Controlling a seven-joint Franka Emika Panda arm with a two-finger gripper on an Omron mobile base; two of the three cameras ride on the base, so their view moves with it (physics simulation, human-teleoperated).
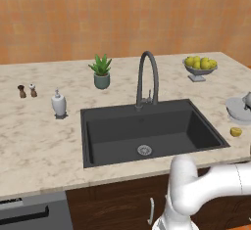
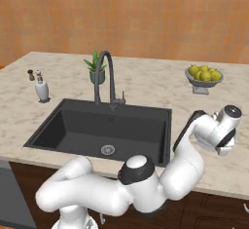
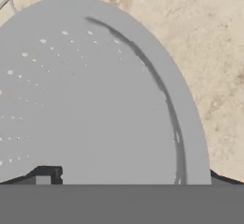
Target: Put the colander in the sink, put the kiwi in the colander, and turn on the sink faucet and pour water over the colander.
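Left base view shows a pale marbled tabletop (image 1: 39,146) running across the frame beneath an orange-tan wall (image 1: 122,13), with dark wood cabinet fronts (image 1: 112,199) along the lower edge. Set into the middle of the stone is the sink (image 1: 98,126), a dark charcoal basin with a small round steel drain (image 1: 144,149). Behind its far rim stands the sink faucet (image 1: 147,77), its arched spout curving over the basin. To the upper left of the basin sit a potted plant (image 1: 101,71), a white soap dispenser (image 1: 59,103) and two small shakers (image 1: 27,91). At the upper right stands a grey pedestal bowl of fruit (image 1: 199,67).

At the right edge of that view lies the colander (image 1: 238,110), partly cut off by the frame, resting on the stone right of the sink. Just below it, apart from it, sits the kiwi (image 1: 236,132).

Right base view has the white arm bending up from the lower left to the right of the basin, its hand (image 2: 221,135) low over the tabletop there.

Hand view shows the colander's pale perforated wall very close, with marbled stone at the upper right. The jaws stand spread wide, grasping nothing.
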